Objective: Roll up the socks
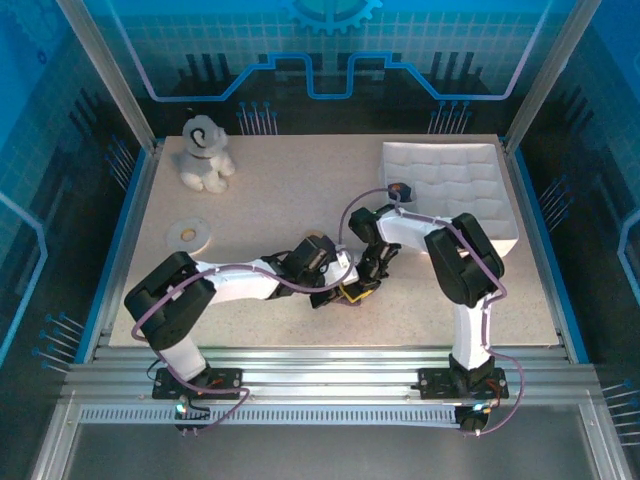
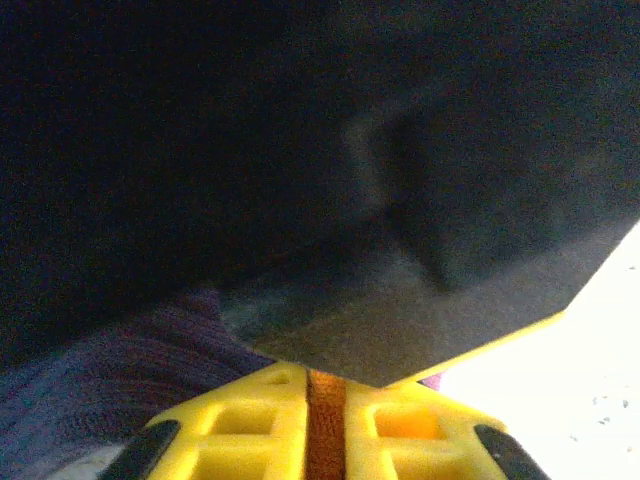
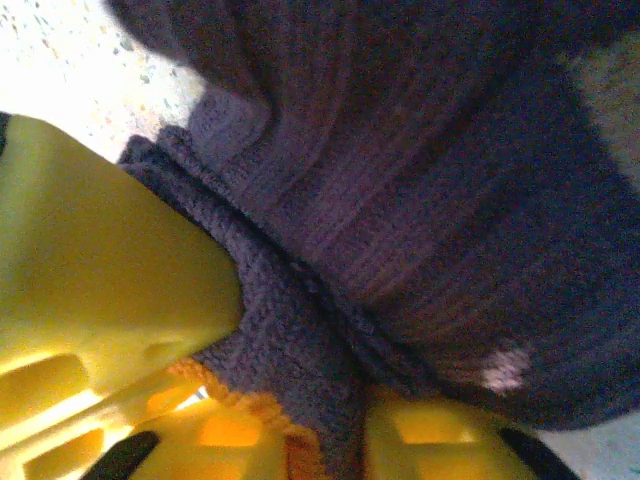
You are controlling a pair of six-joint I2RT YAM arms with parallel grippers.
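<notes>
Looking across my tabletop (image 1: pixel 280 200), I take the white quilted tray (image 1: pixel 455 185) as the mark. The plush dog (image 1: pixel 205 152) sits well left of the tray, and the white ring (image 1: pixel 188 234) lies left of it and nearer me. My left tool (image 2: pixel 325 385) is closed on a thin orange strip of the socks (image 3: pixel 400 200). They lie bunched in front of the tray, to its left (dark purple knit). My right tool (image 3: pixel 290 420) stands narrow with sock fabric between its fingers; whether it grips, I cannot tell.
</notes>
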